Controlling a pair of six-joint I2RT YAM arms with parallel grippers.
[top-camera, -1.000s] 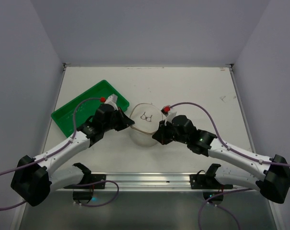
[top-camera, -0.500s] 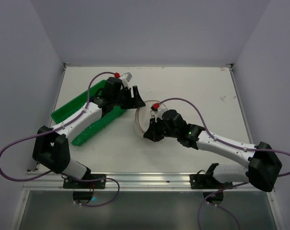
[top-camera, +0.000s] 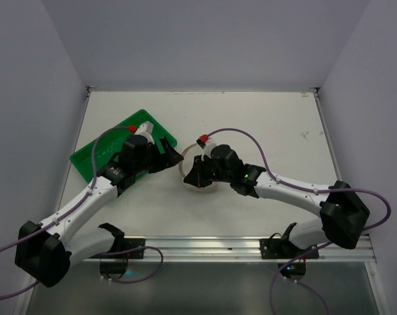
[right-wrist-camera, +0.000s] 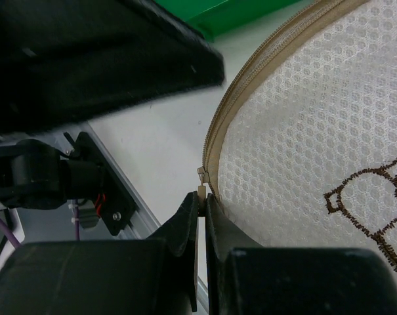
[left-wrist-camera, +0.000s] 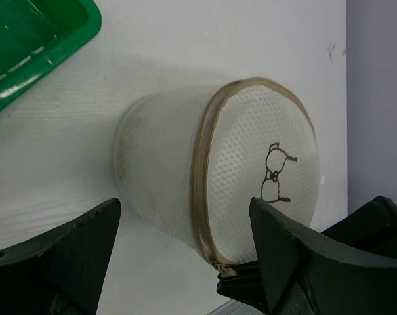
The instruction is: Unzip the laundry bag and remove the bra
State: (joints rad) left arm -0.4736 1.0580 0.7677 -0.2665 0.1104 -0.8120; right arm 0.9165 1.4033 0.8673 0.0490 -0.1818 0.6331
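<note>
Two jobs: right claw [right-wrist-camera: 201,210], shut on the zip pull [right-wrist-camera: 201,191], should drag it round toward one o'clock; wide-open, empty left claw [left-wrist-camera: 184,213] should steady the laundry bag [left-wrist-camera: 250,164].

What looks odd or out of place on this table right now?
Nothing: the laundry bag is upright on its base, its printed face up, the right gripper pinching its zip pull. Nothing looks spilled or damaged.

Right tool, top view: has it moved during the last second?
Yes. The right tool, pinching the laundry bag by its zip pull, has shifted left, nearer the green tray.
</note>
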